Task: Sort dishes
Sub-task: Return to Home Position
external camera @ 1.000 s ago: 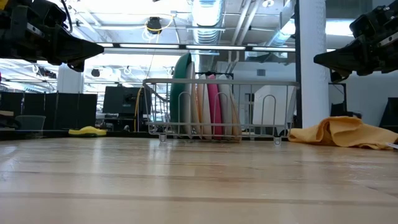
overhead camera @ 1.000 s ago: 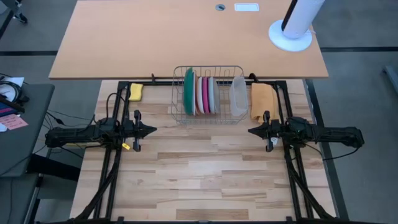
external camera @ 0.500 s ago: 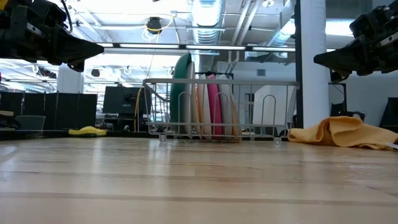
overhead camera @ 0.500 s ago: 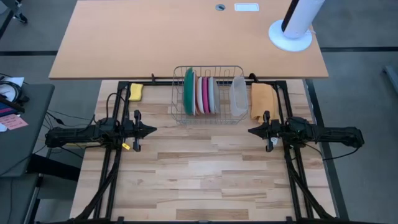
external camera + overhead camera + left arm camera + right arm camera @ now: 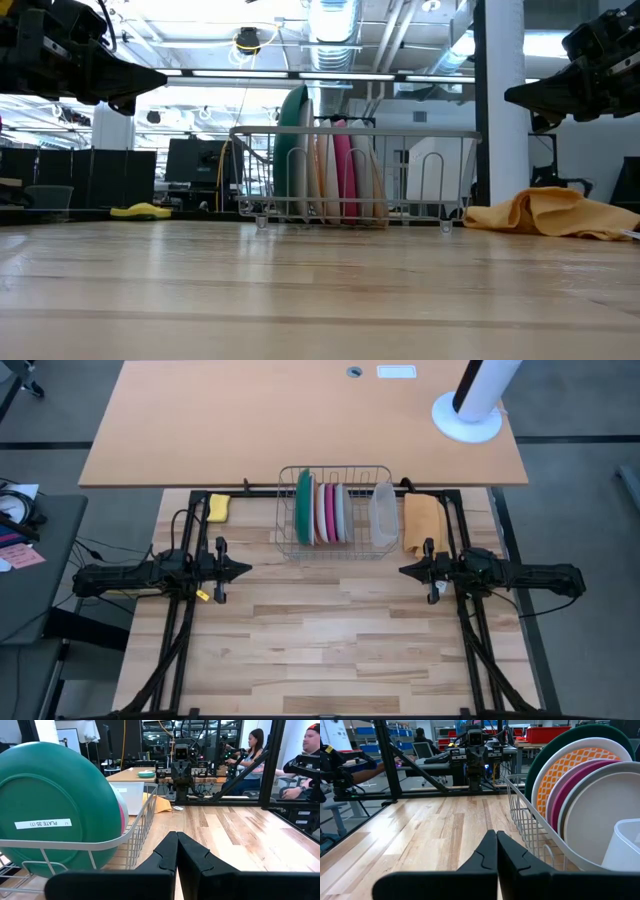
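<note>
While both arms hung level above the table [image 5: 320, 640], the left gripper [image 5: 246, 570] was pinched shut on nothing, and the right gripper [image 5: 402, 571] likewise, tips aimed at each other. Between them and farther back stood one wire dish rack [image 5: 335, 468], well apart from both tips. Plates stood on edge inside it, four counted for sure: one dark green plate [image 5: 303, 507] nearest the left gripper's side, one orange-patterned plate [image 5: 565, 770], one pink plate [image 5: 328, 512], one pale grey plate [image 5: 342, 512]; a fifth could not be made out. A white sticker [image 5: 42, 824] on the green one read "PLATE 35 (1)". One clear tub [image 5: 383, 515] filled the rack's right end; one yellow sponge [image 5: 218, 508] and one orange cloth [image 5: 421, 522] lay outside, one on either side
</note>
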